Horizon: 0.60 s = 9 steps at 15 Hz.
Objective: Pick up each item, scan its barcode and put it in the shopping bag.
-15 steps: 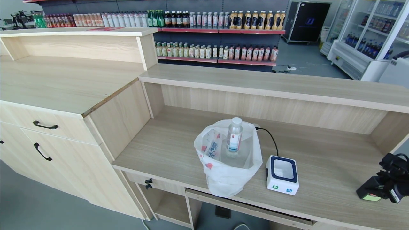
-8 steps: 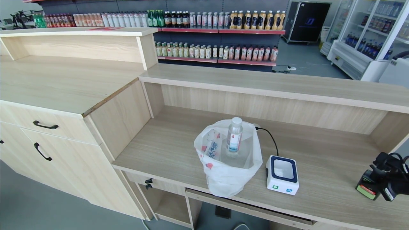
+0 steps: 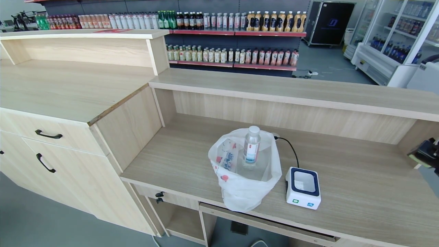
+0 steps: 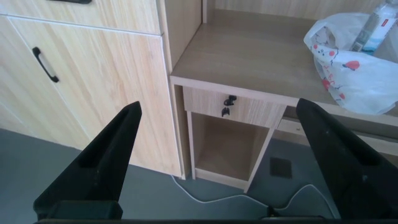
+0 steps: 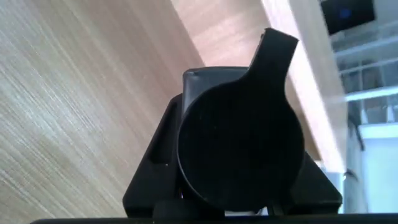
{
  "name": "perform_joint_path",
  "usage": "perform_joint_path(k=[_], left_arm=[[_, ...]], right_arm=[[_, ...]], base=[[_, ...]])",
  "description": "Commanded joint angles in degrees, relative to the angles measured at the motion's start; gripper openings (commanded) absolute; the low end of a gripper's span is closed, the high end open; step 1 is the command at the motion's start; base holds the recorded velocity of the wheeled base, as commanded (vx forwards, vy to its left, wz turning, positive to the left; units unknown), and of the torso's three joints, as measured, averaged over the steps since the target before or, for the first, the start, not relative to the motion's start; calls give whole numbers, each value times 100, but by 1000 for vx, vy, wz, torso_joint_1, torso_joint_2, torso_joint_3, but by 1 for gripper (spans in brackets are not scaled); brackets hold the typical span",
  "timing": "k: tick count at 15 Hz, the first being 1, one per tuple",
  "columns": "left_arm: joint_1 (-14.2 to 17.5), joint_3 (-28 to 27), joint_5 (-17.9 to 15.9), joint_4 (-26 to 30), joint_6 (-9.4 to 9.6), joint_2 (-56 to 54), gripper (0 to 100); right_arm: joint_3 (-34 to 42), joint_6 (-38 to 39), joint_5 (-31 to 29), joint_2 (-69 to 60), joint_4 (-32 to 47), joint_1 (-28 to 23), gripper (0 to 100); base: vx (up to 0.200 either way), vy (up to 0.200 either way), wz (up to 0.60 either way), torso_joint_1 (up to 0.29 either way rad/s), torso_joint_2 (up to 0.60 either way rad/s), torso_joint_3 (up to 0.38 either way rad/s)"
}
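One-armed, clamps a dark item (image 5: 239,143) in the fingers of the right gripper (image 3: 427,152), raised off the worktop (image 3: 360,178) at its far right end. Hangs the left gripper (image 4: 224,162) low before the worktop's front, fingers wide apart. Stands a bottle (image 3: 252,145) upright inside the shopping bag (image 3: 240,192), just beside the scanner (image 3: 303,188).

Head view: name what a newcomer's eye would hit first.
The white shopping bag stands open near the front edge of the desk, with a clear bottle upright inside it. Just beside it, to the robot's right, sits the white, dark-framed scanner, its black cable running back behind the bag.
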Motion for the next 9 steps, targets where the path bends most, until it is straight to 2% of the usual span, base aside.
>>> perform_joint_path(k=[1, 2, 3, 5, 6, 8, 9], left_arm=[[0, 0, 0, 0, 0, -2, 100], [0, 0, 0, 0, 0, -2, 100], [0, 0, 0, 0, 0, -2, 100], [0, 0, 0, 0, 0, -2, 100], [0, 0, 0, 0, 0, -2, 100], [0, 0, 0, 0, 0, -2, 100], [0, 0, 0, 0, 0, -2, 100]], right_arm=[[969, -944, 735, -2168, -55, 892, 0], [978, -1208, 735, -2414, 129, 1217, 0], [987, -2148, 550, -2959, 578, 2315, 0], [1110, -3590, 278, -3232, 586, 3212, 0], [1162, -4794, 190, -3337, 595, 3915, 0], [1180, -6393, 137, -3258, 595, 4768, 0], [1171, -6903, 137, -3205, 578, 5049, 0]], base=[[0, 0, 0, 0, 0, 0], [0, 0, 0, 0, 0, 0], [0, 0, 0, 0, 0, 0], [0, 0, 0, 0, 0, 0], [0, 0, 0, 0, 0, 0], [0, 0, 0, 0, 0, 0], [0, 0, 0, 0, 0, 0]])
